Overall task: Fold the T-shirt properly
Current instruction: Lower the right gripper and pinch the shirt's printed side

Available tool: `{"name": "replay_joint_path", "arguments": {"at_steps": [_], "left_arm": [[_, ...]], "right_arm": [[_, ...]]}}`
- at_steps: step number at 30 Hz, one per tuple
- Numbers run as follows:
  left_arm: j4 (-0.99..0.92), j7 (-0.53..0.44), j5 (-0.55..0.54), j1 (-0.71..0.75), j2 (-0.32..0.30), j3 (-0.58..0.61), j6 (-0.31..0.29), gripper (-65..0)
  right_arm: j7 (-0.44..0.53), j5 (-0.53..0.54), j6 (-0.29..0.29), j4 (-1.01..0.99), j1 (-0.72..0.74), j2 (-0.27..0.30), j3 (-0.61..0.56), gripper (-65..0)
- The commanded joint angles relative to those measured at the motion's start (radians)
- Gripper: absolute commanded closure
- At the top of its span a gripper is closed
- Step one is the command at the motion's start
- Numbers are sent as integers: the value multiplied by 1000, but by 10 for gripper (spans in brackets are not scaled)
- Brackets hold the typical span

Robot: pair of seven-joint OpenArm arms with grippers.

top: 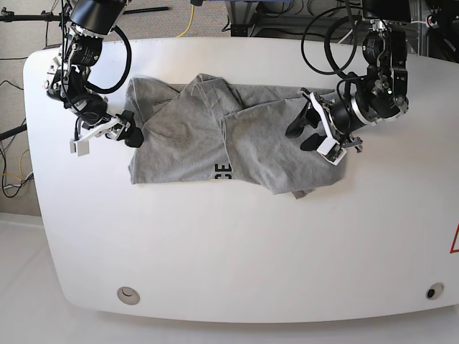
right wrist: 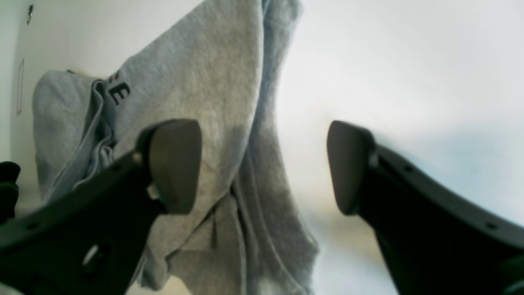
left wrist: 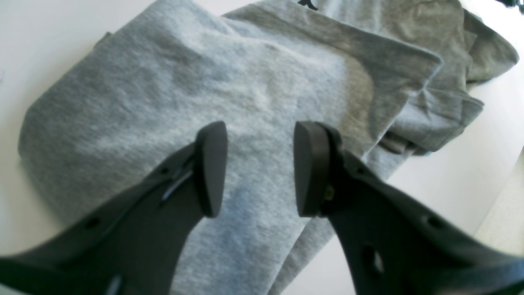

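The heather-grey T-shirt (top: pixel 186 136) lies partly folded and rumpled across the back half of the white table, with black lettering (top: pixel 223 170) showing at its front edge. My left gripper (top: pixel 305 130) hovers over the shirt's right end. In the left wrist view it (left wrist: pixel 260 168) stands open above a folded grey panel (left wrist: pixel 163 90), with nothing between its fingers. My right gripper (top: pixel 129 129) is at the shirt's left edge. Seen from the right wrist camera, it (right wrist: pixel 264 164) is wide open over the cloth's edge (right wrist: pixel 221 82), near a black letter (right wrist: pixel 118 93), holding nothing.
The white table (top: pixel 229 258) has rounded corners, and a small round fitting sits near each front corner (top: pixel 128 294) (top: pixel 431 292). Cables and stands crowd the floor behind the back edge (top: pixel 251 18). A red mark (top: pixel 455 240) shows at the table's right edge.
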Motion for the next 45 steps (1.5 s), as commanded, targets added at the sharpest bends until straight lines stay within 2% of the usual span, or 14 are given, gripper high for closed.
{"name": "replay_joint_path", "arguments": {"at_steps": [1,5,10,28,31,34,40,45], "left_arm": [[18,-25,-18,-12,-7,-3,-2,-256],[18,-25,-18,-13,-7,-3,-2,-256],[18,-25,-18,-15,-7,-3,-2,-256],[18,-25,-18,-12,-7,-5,-2,-256],[18,-25,-18,-12,-7,-5,-2,-256],[18,-25,-18,-12,-7,-5,-2,-256],[18,-25,-18,-12,-7,-5,-2,-256],[18,-25,-18,-12,-7,-5,-2,-256]], "right_arm": [[2,-3,3,14,7,10,-17,-460],[2,-3,3,14,7,3,-54,-460],[2,-3,1,15,6,-33,-86,-457],[5,-4,-7,51,4,-34,-183,-438],[5,-4,-8,60,4,-34,-209,-382],[5,-4,-10,60,4,-34,-238,-272],[5,-10,-10,60,6,-50,-255,0],[5,-10,-10,60,6,-46,-250,-1]]}}
